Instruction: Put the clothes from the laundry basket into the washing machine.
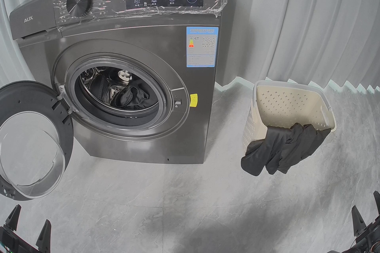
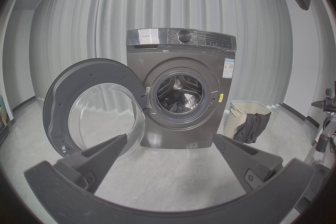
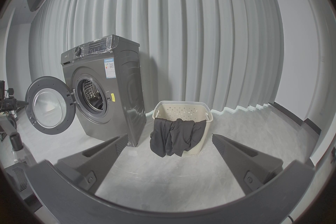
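Laundry first: the clothes (image 1: 283, 147), all dark, hang over the near rim of the laundry basket (image 1: 285, 103) and trail down its outer wall. The pale, perforated basket stands on the floor (image 1: 158, 194) to the right of the washing machine (image 1: 166, 123), near it but apart, with the curtain (image 1: 301, 8) close behind.

The machine's round door (image 1: 23, 99) is swung fully open to its left (glass pane facing me in the left wrist view). Inside the drum (image 1: 95, 80) I see one dark garment (image 1: 132, 97) lying at the bottom, just behind the opening.

My left gripper (image 1: 29, 226) sits low at the near left, below the open door and well short of the machine. Its fingers are spread wide with nothing between them. My right gripper (image 1: 366, 210) sits low at the near right, well apart from the basket, and it too is spread wide and carries nothing. From the right wrist camera, the basket and its hanging clothes sit straight ahead between the two fingers, farther off across bare floor.
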### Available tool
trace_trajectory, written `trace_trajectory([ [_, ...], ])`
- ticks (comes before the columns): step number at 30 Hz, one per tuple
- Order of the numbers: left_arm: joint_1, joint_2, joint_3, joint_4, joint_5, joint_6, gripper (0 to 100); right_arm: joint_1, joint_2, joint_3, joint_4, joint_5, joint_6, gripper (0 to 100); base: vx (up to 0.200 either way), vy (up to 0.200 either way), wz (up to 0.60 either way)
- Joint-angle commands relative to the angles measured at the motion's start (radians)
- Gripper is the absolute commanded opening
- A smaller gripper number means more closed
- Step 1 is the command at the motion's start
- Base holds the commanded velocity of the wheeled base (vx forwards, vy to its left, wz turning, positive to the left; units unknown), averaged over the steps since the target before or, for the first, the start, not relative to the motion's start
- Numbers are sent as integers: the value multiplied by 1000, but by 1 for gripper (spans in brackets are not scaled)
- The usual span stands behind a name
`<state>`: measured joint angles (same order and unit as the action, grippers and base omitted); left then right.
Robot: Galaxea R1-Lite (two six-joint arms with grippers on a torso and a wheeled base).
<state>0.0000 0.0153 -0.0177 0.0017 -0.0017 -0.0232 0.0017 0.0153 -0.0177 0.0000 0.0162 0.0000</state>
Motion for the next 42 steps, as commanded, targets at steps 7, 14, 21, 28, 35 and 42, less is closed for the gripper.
trace_trajectory([
  [7, 0, -15, 16, 1, 0, -4, 100, 0, -11, 18, 0, 1, 0, 100, 0, -200, 0],
  [14, 0, -15, 16, 1, 0, -7, 100, 0, -11, 18, 0, 1, -2, 100, 0, -200, 0],
  [21, 0, -15, 16, 1, 2, -14, 100, 0, -11, 18, 0, 1, 0, 100, 0, -200, 0],
  [28, 0, -15, 16, 1, 2, -15, 100, 0, -11, 18, 2, 1, 0, 100, 0, -200, 0],
  [35, 0, -15, 16, 1, 2, -17, 100, 0, -11, 18, 0, 1, 0, 100, 0, -200, 0],
  [42, 0, -15, 16, 1, 2, -17, 100, 0, -11, 18, 0, 1, 0, 100, 0, -200, 0],
])
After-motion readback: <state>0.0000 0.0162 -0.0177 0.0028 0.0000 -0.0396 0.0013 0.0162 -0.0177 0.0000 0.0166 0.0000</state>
